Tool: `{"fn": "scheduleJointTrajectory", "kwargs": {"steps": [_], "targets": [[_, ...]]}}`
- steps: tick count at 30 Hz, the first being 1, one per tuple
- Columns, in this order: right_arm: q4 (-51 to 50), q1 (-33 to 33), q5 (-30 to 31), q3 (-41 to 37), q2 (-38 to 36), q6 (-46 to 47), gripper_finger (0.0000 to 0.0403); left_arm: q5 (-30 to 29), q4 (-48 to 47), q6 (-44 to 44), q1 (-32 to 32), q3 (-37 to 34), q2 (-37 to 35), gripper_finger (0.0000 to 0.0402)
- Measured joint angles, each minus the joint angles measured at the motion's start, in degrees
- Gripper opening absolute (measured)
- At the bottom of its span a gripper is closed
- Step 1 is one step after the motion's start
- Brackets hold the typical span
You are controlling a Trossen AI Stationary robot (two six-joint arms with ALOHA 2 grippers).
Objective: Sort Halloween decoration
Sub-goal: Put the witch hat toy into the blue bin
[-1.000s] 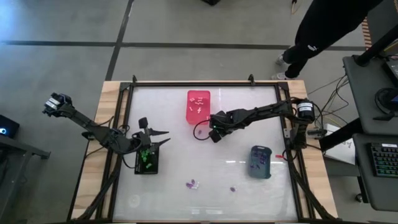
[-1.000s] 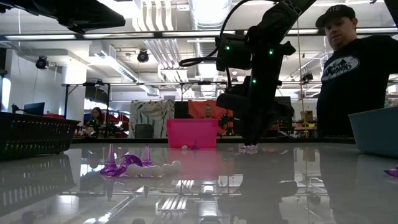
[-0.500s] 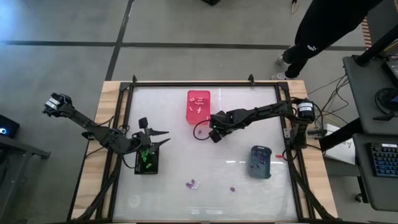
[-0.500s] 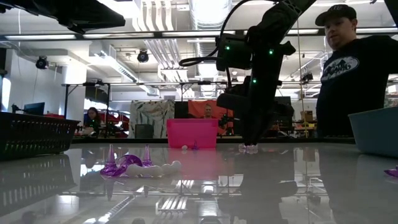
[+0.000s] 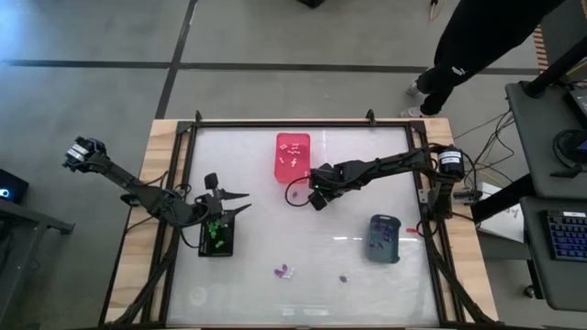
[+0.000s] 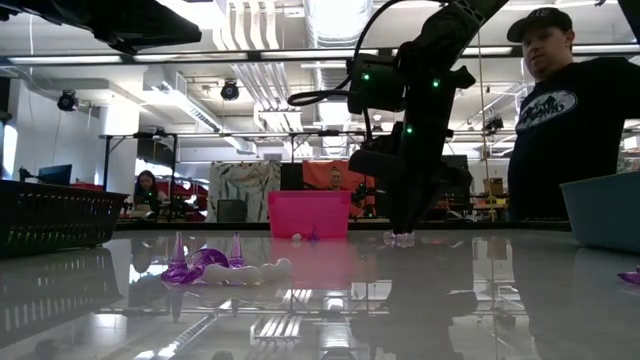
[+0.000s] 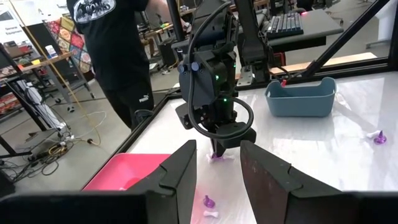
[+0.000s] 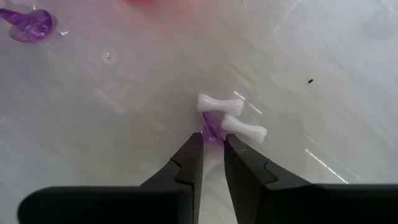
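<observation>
In the right wrist view, the right gripper is pressing down at the table, its two fingers narrowed around a small purple piece that is sitting directly at their tips. Two white bones are lying just beyond and touching that purple piece, their long axes running roughly crosswise to the fingers. The jaws are pinching in on the purple piece, though whether the grip is firm cannot be told. This arm is plainly the lower one; the pink bin is standing just beside it. Higher up, the left gripper is hanging open and empty over the black bin, where green pieces are lying.
</observation>
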Motion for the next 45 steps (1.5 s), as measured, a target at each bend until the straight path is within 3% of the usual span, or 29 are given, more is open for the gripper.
{"fn": "scheduleJointTrajectory", "kwargs": {"steps": [8,28,36,42,45], "targets": [[0.08,0.00,-0.01,-0.02,0.00,-0.58,0.0012,0.00,0.02,-0.30,-0.02,0.00,0.00,0.0107],[0.08,0.17,-2.05,-0.02,-6.92,-4.05,0.0009,0.00,0.02,-0.51,-0.02,0.00,0.02,0.0107],[-0.03,2.61,-10.29,-0.02,-11.67,-11.37,0.0009,0.00,0.02,-1.20,-0.02,0.00,0.02,0.0107],[-1.44,8.34,-22.70,-0.02,-12.43,-15.01,0.0009,0.00,0.04,-1.22,0.00,0.00,0.02,0.0107],[-2.03,11.57,-24.66,-0.02,-12.68,-14.93,0.0009,0.00,0.35,-1.22,0.00,0.00,0.02,0.0107]]}}
